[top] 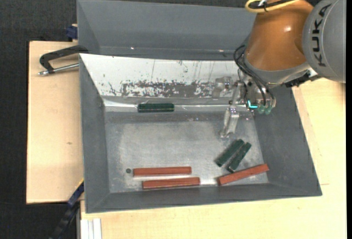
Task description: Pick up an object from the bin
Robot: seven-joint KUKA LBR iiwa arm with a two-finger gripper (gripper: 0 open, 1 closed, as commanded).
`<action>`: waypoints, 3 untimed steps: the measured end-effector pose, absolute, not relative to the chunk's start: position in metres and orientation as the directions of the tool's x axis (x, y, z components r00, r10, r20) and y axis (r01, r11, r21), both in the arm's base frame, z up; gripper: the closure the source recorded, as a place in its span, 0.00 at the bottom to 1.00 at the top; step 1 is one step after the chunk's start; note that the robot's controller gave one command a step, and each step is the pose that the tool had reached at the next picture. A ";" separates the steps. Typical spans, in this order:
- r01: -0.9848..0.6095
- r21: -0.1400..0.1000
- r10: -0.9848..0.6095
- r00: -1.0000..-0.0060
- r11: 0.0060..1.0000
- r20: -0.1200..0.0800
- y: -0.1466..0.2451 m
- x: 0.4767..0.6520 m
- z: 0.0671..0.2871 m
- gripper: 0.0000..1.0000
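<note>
The arm (330,29) comes in from the right over the far right corner of the grey metal bin (93,139), its rounded orange cover (278,32) hanging above the bin's back wall. Below the cover the gripper (227,129) points down toward the bin floor in the right half, close to the back wall. From this angle I cannot tell how far it is open or whether it has hold of anything. The things nearest to it are the two dark green bars (234,154), which lie side by side and touching on the floor, tilted on a diagonal, just in front of the gripper's tip and slightly to its right. Whether the tip touches them cannot be told. Just in front of that pair, against the front wall, lies a tilted red-brown bar (243,174). Two more red-brown bars lie along the front wall toward the left, the rear red-brown bar (162,171) and the front red-brown bar (171,182), roughly parallel and close together. A single dark green bar (155,106) lies well apart at the foot of the back wall, left of the middle.
</note>
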State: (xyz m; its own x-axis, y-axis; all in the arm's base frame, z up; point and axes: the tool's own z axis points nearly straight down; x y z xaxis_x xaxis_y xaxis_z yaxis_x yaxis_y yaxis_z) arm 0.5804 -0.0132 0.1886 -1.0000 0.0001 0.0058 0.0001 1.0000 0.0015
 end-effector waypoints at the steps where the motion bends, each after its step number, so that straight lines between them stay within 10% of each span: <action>1: 0.000 0.001 0.000 -1.000 1.000 -0.002 -0.013 0.582 0.193 0.00; 2: -0.047 0.000 -0.047 -0.999 0.999 -0.007 -0.067 0.553 0.133 0.00; 3: -0.184 -0.005 -0.184 -0.983 0.983 -0.004 -0.070 0.567 0.097 0.00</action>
State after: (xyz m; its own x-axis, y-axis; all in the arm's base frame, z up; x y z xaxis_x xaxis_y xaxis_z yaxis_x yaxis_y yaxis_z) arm 0.5672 -0.0704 0.0970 -0.9829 -0.1839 -0.0039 -0.1839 0.9829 -0.0052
